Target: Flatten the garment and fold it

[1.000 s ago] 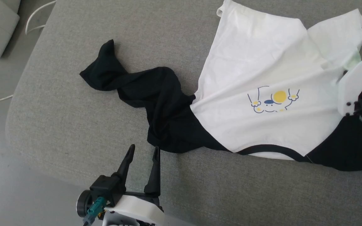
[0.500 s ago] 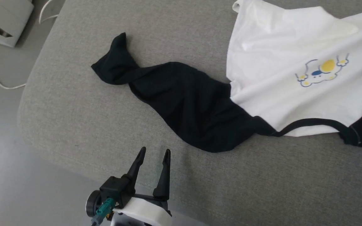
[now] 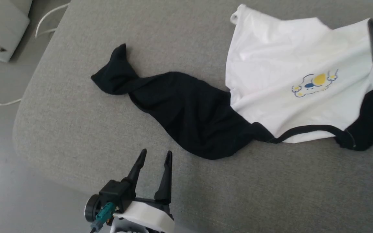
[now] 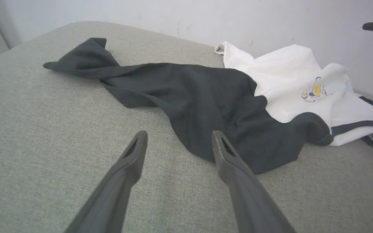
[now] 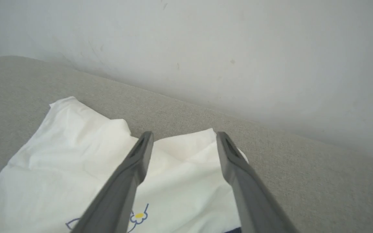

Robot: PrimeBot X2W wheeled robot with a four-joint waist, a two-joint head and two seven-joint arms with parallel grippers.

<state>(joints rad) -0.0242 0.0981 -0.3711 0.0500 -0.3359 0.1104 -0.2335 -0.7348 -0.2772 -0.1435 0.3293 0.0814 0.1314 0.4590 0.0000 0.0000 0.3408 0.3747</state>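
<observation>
**Unfolded, and Nothing Held**

The garment (image 3: 290, 94) lay crumpled on the grey cushion (image 3: 76, 106); its white body sat toward the right, with the cartoon print (image 3: 314, 84) facing up; one black sleeve (image 3: 180, 110) trailed leftward, twisted near its end; the left gripper (image 3: 156, 151) stood near that sleeve, fingers spread and empty; the right gripper (image 5: 185, 134) hung over the white fabric, fingers parted, gripping nothing.

The grey cushion (image 3: 70, 106) lies bare along its left edge and near-left corner, giving the left gripper (image 3: 156, 151), jaws spread, free passage there. The garment (image 3: 280, 58) covers the far right part, its twisted black sleeve (image 3: 186, 113) barring the middle. Behind the far edge stands a wall (image 5: 206, 48), seemingly close to the cloth.
</observation>
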